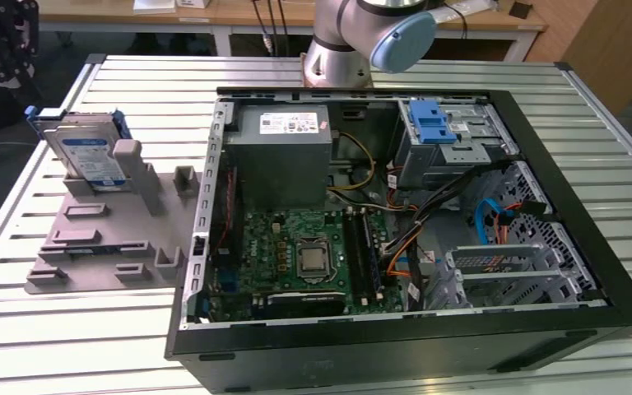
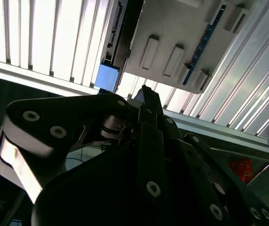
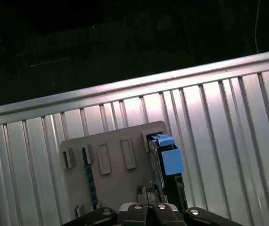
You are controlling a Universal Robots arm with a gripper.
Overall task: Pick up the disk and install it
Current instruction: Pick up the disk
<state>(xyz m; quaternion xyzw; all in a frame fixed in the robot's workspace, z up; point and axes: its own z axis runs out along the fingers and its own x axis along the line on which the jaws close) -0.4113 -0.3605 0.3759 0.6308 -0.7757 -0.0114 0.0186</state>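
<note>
Picking up is not yet done: the gripper (image 3: pixel 142 191) hangs above the disk (image 1: pixel 88 155), pinched closed and empty, so a grab needs it opened wide first.

Silver-grey arm (image 1: pixel 336 45), pale blue joint cap (image 1: pixel 401 37); black hand (image 2: pixel 147 96), linked bars, silver screw heads (image 2: pixel 153 189)

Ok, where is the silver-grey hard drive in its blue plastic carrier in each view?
Exterior view: silver-grey hard drive standing in the grey slotted holder plate, on the exterior view's left.
Second wrist view: hard drive edge-on along that plate's edge.
First wrist view: hard drive edge-on at the plate's corner.
Shared landmark: the holder plate.
</note>
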